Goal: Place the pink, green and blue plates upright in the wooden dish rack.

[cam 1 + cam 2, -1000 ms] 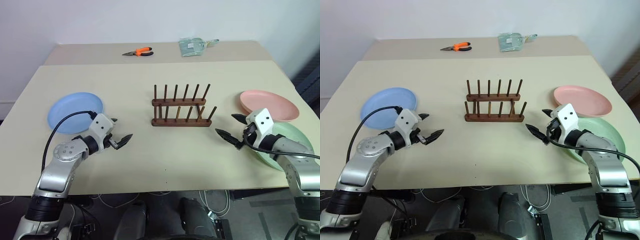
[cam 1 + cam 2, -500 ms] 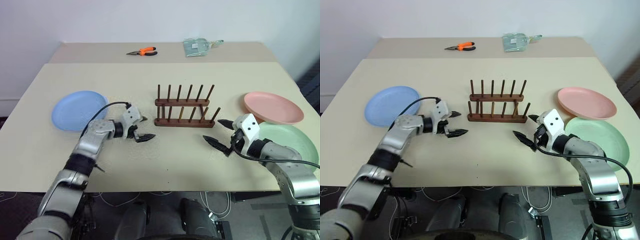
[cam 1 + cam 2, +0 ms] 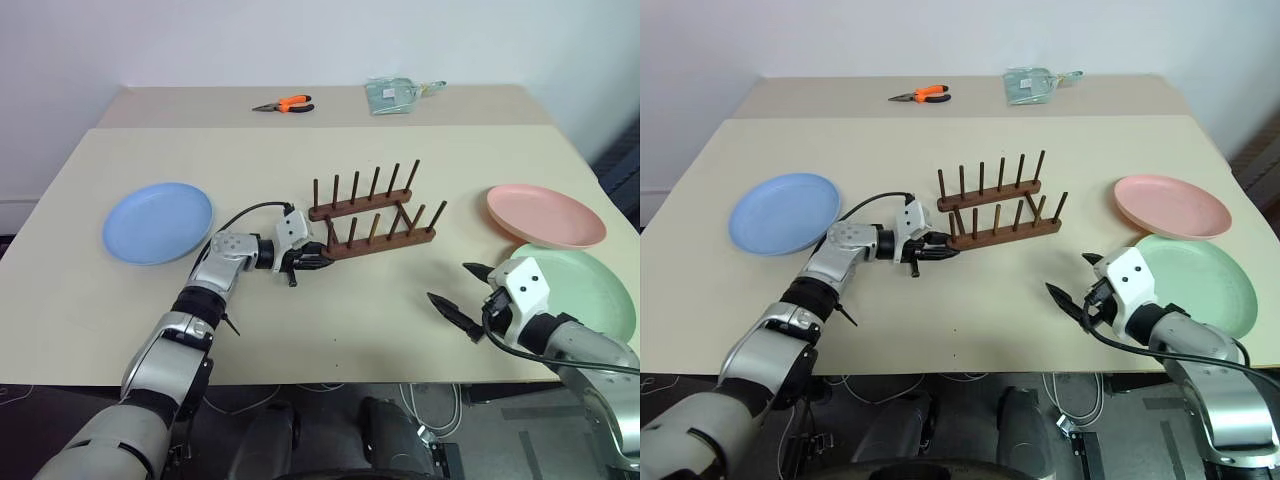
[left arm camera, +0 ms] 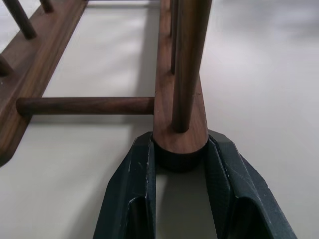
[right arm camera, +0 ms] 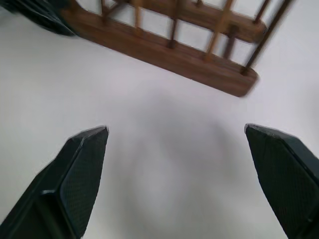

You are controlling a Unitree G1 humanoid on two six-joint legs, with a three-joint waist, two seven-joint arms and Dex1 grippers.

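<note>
Since a second ago my left hand (image 4: 180, 167) has swung across from beside the blue plate (image 3: 158, 220) and closed on the near rail end of the rack (image 3: 375, 225), skewing it mid-desk. My right hand (image 3: 467, 293) has pulled back, fingers spread wide, empty, beside the green plate (image 3: 590, 290); the pink plate (image 3: 545, 213) lies behind. I'm positioning the rack; next I square it, let go, then fetch a plate.

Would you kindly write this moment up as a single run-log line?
left end effector: shut on dish rack rail end | right end effector: open, empty | pink plate, green plate, blue plate: flat on table
</note>
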